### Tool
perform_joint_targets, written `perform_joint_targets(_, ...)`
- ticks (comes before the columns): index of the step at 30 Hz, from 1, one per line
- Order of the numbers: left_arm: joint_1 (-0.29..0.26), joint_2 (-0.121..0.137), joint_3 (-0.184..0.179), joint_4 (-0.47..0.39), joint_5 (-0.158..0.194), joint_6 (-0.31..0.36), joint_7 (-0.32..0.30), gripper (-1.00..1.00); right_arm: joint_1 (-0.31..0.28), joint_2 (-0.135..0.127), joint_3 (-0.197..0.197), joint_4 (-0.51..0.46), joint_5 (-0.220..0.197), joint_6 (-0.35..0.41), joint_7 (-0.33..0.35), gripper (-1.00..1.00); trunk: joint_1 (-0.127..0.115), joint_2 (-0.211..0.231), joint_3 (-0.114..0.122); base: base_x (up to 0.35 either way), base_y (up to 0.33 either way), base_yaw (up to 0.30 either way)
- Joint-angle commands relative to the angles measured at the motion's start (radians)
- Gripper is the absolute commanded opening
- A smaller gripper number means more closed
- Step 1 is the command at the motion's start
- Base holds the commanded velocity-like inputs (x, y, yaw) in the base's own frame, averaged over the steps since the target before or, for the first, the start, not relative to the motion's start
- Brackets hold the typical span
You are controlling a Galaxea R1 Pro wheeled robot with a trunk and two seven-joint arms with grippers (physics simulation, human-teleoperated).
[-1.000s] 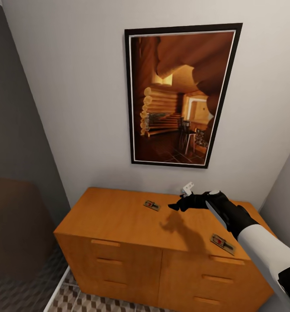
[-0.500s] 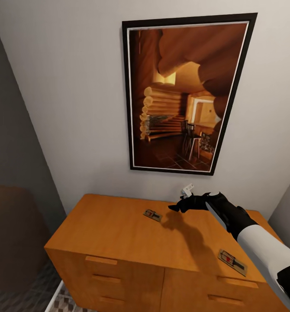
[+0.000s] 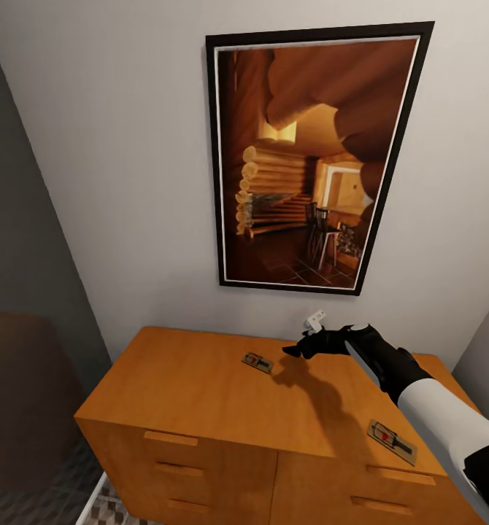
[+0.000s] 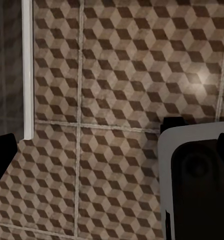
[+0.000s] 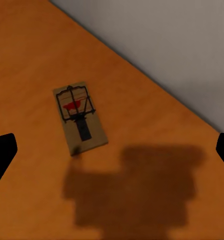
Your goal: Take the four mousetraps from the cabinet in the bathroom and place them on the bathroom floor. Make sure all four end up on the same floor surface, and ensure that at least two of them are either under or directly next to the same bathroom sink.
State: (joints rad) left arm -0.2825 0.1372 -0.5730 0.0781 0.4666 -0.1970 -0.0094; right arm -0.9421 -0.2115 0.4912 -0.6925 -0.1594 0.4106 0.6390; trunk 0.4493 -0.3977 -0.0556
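Note:
Two mousetraps lie on the flat top of the orange-brown cabinet (image 3: 193, 379). One mousetrap (image 3: 258, 362) is near the back middle, the other mousetrap (image 3: 392, 441) is by the front right edge. My right gripper (image 3: 297, 350) hovers open above the top, just right of the back trap. The right wrist view shows that mousetrap (image 5: 80, 118) with its red spot, lying flat between and ahead of the wide-spread fingertips (image 5: 1, 152). My left gripper (image 4: 112, 145) hangs open over the cube-patterned bathroom floor (image 4: 122, 60), holding nothing. The other traps and the sink are out of view.
A framed picture (image 3: 314, 157) hangs on the wall behind the cabinet, with the small white part of my right gripper showing below it. A dark brown shape (image 3: 18, 394) stands to the cabinet's left. A white strip (image 4: 26, 65) edges the tiles, near my base (image 4: 192, 175).
The camera has moved closer to the cabinet since a second ago and has held still since half a second ago. The right gripper stays over the same spot beside the back trap.

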Motion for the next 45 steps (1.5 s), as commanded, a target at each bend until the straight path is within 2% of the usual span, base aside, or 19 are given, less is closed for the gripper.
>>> perform_joint_targets(1, -0.001, -0.001, -0.008, 0.003, 0.007, -0.005, -0.001, 1.00, -0.001, -0.001, 0.004, -0.001, -0.011, 0.008, -0.002, 1.00, 0.001, -0.002, -0.002, 0.000, 0.000, 0.000)
perform_joint_targets(15, -0.001, -0.001, -0.008, 0.003, 0.007, -0.005, -0.001, 1.00, -0.001, 0.025, 0.007, -0.001, -0.009, 0.008, -0.002, 1.00, 0.001, -0.002, -0.002, 0.000, 0.000, 0.000)
perform_joint_targets(22, -0.001, -0.001, -0.008, 0.003, 0.007, -0.005, -0.001, 1.00, -0.001, 0.038, 0.074, -0.001, -0.009, 0.007, -0.002, 1.00, 0.001, -0.002, -0.002, 0.000, 0.000, 0.000)
perform_joint_targets(27, -0.001, -0.001, -0.008, 0.003, 0.007, -0.005, -0.001, 1.00, -0.001, 0.046, 0.081, -0.001, -0.009, 0.004, -0.002, 1.00, 0.001, -0.002, -0.002, 0.000, 0.000, 0.000)
perform_joint_targets(38, -0.001, -0.001, -0.008, 0.003, 0.007, -0.005, -0.001, 1.00, -0.001, 0.040, 0.082, 0.045, -0.009, -0.093, 0.001, 1.00, 0.001, -0.002, -0.002, 0.000, 0.000, 0.000)
perform_joint_targets(45, -0.001, -0.001, -0.008, 0.003, 0.007, -0.004, -0.001, 1.00, -0.001, 0.037, 0.082, 0.049, -0.009, -0.100, 0.011, 1.00, 0.001, -0.002, -0.003, 0.000, 0.000, 0.000)
